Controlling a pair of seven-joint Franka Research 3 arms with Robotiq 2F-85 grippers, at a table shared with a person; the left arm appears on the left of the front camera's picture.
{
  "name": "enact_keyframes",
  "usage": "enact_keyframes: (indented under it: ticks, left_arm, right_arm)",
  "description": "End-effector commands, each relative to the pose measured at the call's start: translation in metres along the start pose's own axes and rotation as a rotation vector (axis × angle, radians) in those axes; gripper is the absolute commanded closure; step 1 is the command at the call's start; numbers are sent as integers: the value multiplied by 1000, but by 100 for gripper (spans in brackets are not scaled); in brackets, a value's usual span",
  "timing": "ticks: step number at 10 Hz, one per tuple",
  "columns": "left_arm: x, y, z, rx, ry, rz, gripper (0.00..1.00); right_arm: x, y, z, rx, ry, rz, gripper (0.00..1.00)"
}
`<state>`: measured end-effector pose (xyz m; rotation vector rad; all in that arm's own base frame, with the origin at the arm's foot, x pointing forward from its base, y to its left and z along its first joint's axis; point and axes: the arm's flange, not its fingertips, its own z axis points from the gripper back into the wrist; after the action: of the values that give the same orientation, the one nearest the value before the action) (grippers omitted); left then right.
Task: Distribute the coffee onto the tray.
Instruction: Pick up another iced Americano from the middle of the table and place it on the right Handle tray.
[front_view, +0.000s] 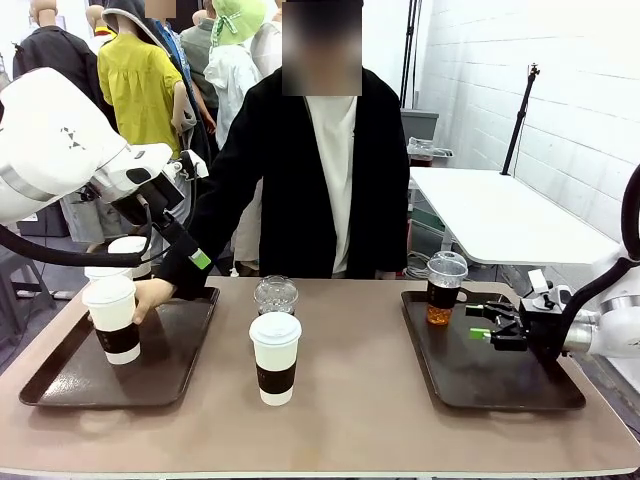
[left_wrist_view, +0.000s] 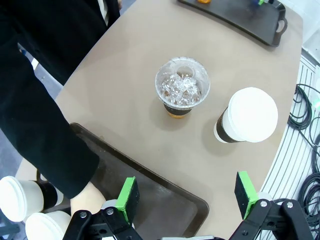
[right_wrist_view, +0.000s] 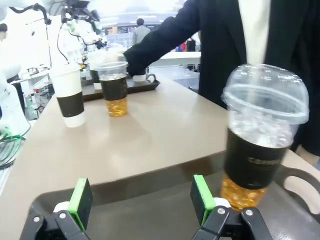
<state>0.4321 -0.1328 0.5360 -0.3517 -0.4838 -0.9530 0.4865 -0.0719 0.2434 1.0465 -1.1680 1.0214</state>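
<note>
A paper cup (front_view: 275, 357) and a dome cup (front_view: 275, 296) just behind it stand untrayed on the surface (front_view: 360, 400), so our left hand (front_view: 200, 258), left of the paper cup, and right hand (front_view: 485, 322), right of it, hover spread and empty.

a white paper cup (front_view: 113, 318) with a white lid and a dark brown sleeve stands upright on the left tray (front_view: 60, 385). a second sleeved white cup (left_wrist_view: 14, 197) and a third white lid (left_wrist_view: 47, 225) sit just beyond it. on the bare table between the trays stands another paper cup (front_view: 275, 357), with a clear dome-lidded cup (front_view: 275, 296) of ice and amber drink just behind it. a second dome-lidded cup (front_view: 446, 288), dark-sleeved, stands upright in the far left corner of the right tray (front_view: 500, 390).
</note>
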Motion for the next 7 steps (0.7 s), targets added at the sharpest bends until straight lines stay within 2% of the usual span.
enact_keyframes:
  ticks: [1,7]
  left_arm:
    - [-2,1,2,-14,-5,-6,0]
    - [-2,1,2,-14,-5,-6,0]
  right_arm:
    - [0,20,-19,37,35,15,0]
    - [-10,49,-68,89,25,-2,0]
